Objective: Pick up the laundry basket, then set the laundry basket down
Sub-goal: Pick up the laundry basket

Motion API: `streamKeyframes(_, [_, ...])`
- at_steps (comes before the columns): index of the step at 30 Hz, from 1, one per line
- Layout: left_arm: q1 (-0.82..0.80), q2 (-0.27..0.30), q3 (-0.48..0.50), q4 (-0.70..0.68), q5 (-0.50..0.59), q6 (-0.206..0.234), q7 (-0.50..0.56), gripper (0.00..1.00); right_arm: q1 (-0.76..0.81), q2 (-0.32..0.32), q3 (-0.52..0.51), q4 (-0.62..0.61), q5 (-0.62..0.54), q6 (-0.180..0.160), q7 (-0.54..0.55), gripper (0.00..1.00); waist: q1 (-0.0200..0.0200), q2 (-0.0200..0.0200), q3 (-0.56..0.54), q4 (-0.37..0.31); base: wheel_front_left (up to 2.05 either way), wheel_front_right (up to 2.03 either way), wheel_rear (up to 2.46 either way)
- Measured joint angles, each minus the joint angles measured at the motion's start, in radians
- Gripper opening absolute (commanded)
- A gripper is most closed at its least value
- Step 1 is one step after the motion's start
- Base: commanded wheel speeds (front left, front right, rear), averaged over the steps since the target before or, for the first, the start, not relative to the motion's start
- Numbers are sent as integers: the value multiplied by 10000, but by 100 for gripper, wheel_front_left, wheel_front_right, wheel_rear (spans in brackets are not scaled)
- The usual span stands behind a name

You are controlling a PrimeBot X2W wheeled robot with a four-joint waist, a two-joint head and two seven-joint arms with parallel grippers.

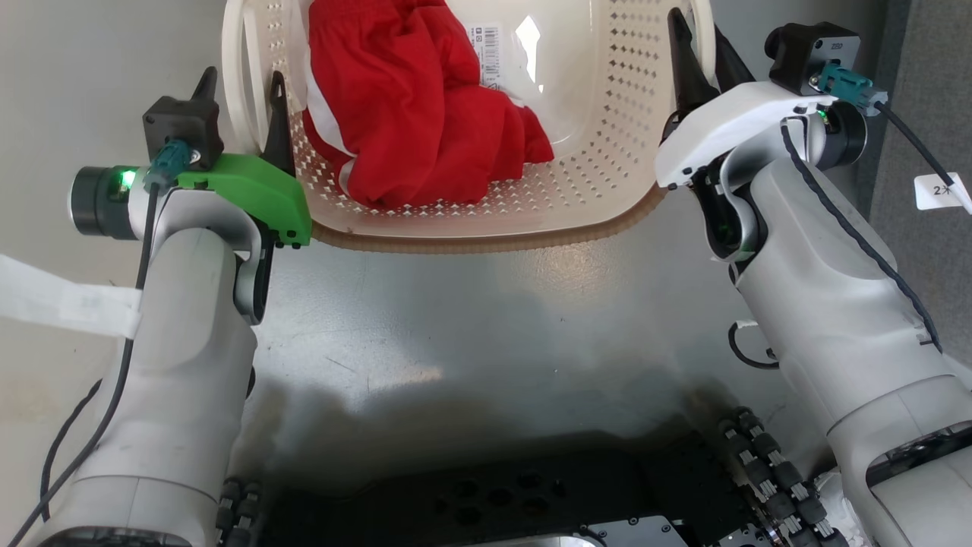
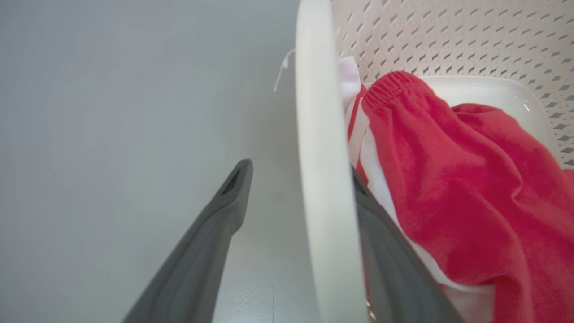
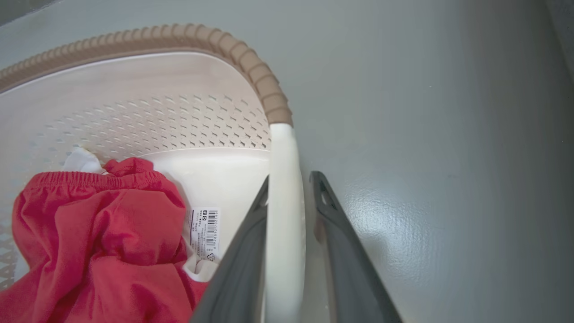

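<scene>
Closest to the lens, the left hand (image 2: 299,168) is straddling the left loop handle (image 2: 320,179) of the laundry basket (image 2: 448,40) with its fingers standing well apart. The outer finger is hanging clear of the handle over the grey floor (image 2: 112,134), while the inner one is sitting inside the basket just short of a red garment (image 2: 471,188). The right hand (image 3: 290,177) is bracketing the right loop handle (image 3: 284,224) far more narrowly. Its inner finger is lying along the handle, but the outer one is standing clear of it.

In the head view the laundry basket is sitting at the top, between the two hands, with its brown woven-look rim trim (image 1: 486,237) facing the robot. Whether it is resting on the floor or hanging just off it I cannot tell. The red garment, edged in white, is lying heaped in the basket's left half. A barcode sticker (image 3: 205,233) is showing on the bare inner bottom, its print too small to read.

Further out, a green cover (image 1: 258,190) is capping the left wrist and a white cover (image 1: 729,121) the right. A white tag (image 1: 942,190) at the right edge is showing a "2" beside a cut-off character. The robot's black base (image 1: 493,494) is filling the bottom edge.
</scene>
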Motion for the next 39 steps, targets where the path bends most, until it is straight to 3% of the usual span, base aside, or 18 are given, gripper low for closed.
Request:
streamKeyframes(1, [-61, -8, -17, 82, 0, 2, -2, 51, -19, 0, 38, 31, 25, -2, 0, 34, 0, 0, -7, -6, 0, 0, 0])
streamKeyframes(2, [-101, -8, -35, 136, -2, 2, -2, 34, -39, 0, 75, 56, 58, -2, 0, 22, 0, 0, -16, -11, 0, 0, 0])
streamKeyframes(3, [-128, -8, -67, 176, -8, 0, -4, 3, -68, 10, 125, 84, 90, -2, 0, 8, 0, 0, -28, -17, 0, 0, 0])
streamKeyframes(4, [-153, -21, -107, 209, -15, -2, -12, 0, -102, 40, 169, 117, 94, -6, 0, 0, 0, 0, -41, -23, 0, 0, 0])
streamKeyframes(17, [-263, -102, -343, 888, -545, -84, -104, 0, -142, 140, 550, 650, 566, -90, 6, 0, 0, 0, -605, -81, 0, 0, 0])
streamKeyframes(27, [46, -192, -571, 1569, -1081, -155, -134, 0, -66, 221, 1039, 1494, 901, -69, 17, 0, 0, 0, -1748, -105, 0, 0, 0])
streamKeyframes(39, [1094, -324, -899, 2403, -1820, -324, -134, 0, 685, 366, 1674, 2629, 1565, 278, 88, 0, -1, 0, -3369, -47, 0, 0, 0])
